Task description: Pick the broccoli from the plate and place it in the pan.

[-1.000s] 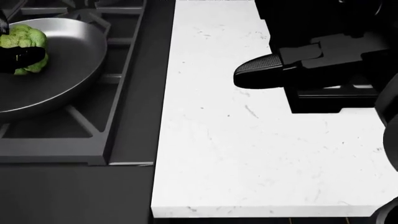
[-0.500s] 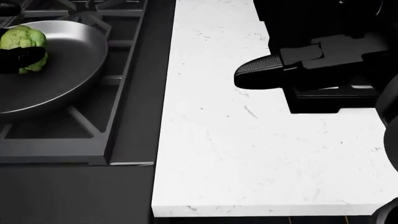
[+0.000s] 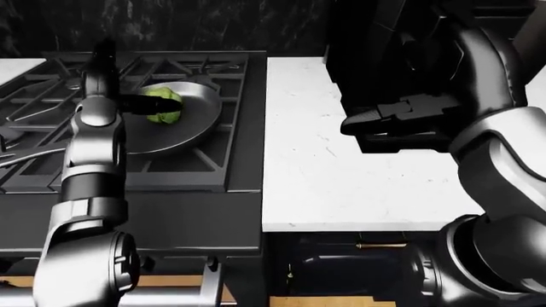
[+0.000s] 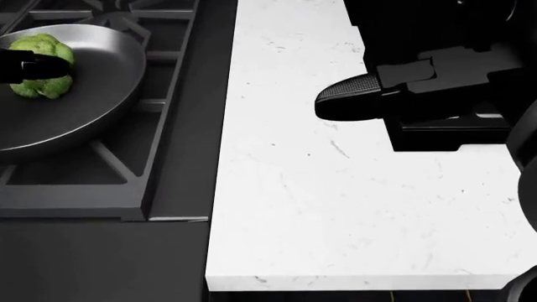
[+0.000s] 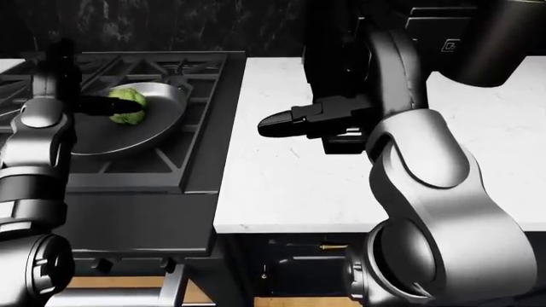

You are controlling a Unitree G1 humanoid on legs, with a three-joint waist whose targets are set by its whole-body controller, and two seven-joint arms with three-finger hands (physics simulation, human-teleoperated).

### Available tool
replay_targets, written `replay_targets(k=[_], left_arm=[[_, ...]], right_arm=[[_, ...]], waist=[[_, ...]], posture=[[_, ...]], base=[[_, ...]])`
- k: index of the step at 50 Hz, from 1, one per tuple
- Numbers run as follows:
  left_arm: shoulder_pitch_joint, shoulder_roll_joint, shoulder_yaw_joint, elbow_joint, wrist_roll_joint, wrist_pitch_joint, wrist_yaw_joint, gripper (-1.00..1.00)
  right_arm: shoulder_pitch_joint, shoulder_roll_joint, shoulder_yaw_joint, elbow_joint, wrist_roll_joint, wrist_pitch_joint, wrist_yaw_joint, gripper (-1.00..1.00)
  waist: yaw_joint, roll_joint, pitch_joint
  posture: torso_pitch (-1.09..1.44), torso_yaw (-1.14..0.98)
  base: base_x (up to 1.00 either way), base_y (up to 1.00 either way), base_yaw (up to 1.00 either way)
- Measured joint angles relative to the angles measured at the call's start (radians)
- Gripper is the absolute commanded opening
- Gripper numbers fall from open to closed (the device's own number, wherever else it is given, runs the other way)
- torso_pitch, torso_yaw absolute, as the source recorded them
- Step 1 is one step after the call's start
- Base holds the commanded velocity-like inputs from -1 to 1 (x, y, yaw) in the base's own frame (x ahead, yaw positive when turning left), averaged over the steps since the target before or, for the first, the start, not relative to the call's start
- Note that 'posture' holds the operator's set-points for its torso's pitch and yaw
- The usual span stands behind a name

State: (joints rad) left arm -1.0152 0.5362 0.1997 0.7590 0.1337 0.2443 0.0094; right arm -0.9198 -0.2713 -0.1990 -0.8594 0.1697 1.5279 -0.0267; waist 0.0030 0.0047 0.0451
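The broccoli (image 4: pixel 38 65) sits inside the pan (image 4: pixel 92 94), toward the pan's left part in the head view, and the pan rests on the dark grates of the stove (image 3: pixel 222 153). The left hand (image 3: pixel 136 102) reaches in from the left, over the pan. Its black fingers (image 4: pixel 33 68) lie across the broccoli's middle, one dark finger banding the green head, but the hand is open and has let go of the broccoli. Whether the broccoli touches the pan's floor under that hand cannot be told.

In the left-eye view the left arm (image 3: pixel 92 160) rises along the left side and hides part of the stove grates behind it.

To the right of the stove lies the white counter (image 4: pixel 335 207), its speckled top just beside the stove's dark edge. The right hand (image 4: pixel 352 100) hangs above the counter, well apart from the pan, with a textured black fingertip pointing toward the view's left. Whether its fingers are apart or together cannot be told, since only a dark mass shows. A black box shape (image 4: pixel 445 135) stands on the counter under and behind that hand.
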Motion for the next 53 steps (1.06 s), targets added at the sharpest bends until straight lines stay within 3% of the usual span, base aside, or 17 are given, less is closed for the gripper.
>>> replay_targets(k=[9, 18, 24, 27, 29, 39, 47, 53], left_arm=[[0.025, 0.003, 0.030, -0.272, -0.051, 0.156, -0.042, 1.00], [0.085, 0.004, 0.073, -0.759, -0.172, 0.483, -0.048, 1.00], [0.105, -0.010, 0.080, -0.988, -0.253, 0.696, -0.044, 1.00], [0.082, -0.038, 0.092, -1.188, -0.308, 0.869, -0.013, 1.00], [0.069, -0.036, 0.085, -1.249, -0.342, 0.906, -0.004, 1.00], [0.038, -0.031, 0.111, -1.256, -0.394, 0.896, 0.100, 1.00], [0.053, -0.021, 0.103, -1.250, -0.424, 0.766, 0.169, 1.00], [0.077, -0.029, 0.082, -1.224, -0.427, 0.618, 0.208, 1.00]], right_arm=[[-0.012, 0.008, 0.000, -0.001, -0.003, 0.008, -0.001, 1.00], [-0.043, -0.027, 0.047, 0.186, -0.020, -0.097, 0.004, 1.00], [-0.153, -0.044, 0.084, 0.269, -0.044, -0.116, 0.023, 1.00], [-0.279, -0.084, 0.114, 0.425, -0.065, -0.158, 0.051, 1.00], [-0.297, -0.081, 0.117, 0.449, -0.088, -0.180, 0.062, 1.00], [-0.311, -0.063, 0.131, 0.440, -0.170, -0.194, 0.129, 1.00], [-0.296, -0.048, 0.161, 0.421, -0.236, -0.254, 0.175, 1.00], [-0.278, -0.025, 0.179, 0.438, -0.313, -0.381, 0.220, 1.00]], waist=[[-0.003, 0.005, 0.002], [-0.007, 0.010, 0.007], [-0.009, 0.018, 0.013], [-0.014, 0.015, 0.021], [-0.014, 0.013, 0.018], [-0.009, 0.012, 0.031], [-0.008, 0.013, 0.032], [-0.009, 0.015, 0.030]], posture=[[0.00, 0.00], [0.00, 0.00], [0.00, 0.00], [0.00, 0.00], [0.00, 0.00], [0.00, 0.00], [0.00, 0.00], [0.00, 0.00]], base=[[0.00, 0.00, 0.00], [0.00, 0.00, 0.00], [0.00, 0.00, 0.00], [0.00, 0.00, 0.00], [0.00, 0.00, 0.00], [0.00, 0.00, 0.00], [0.00, 0.00, 0.00], [0.00, 0.00, 0.00]])
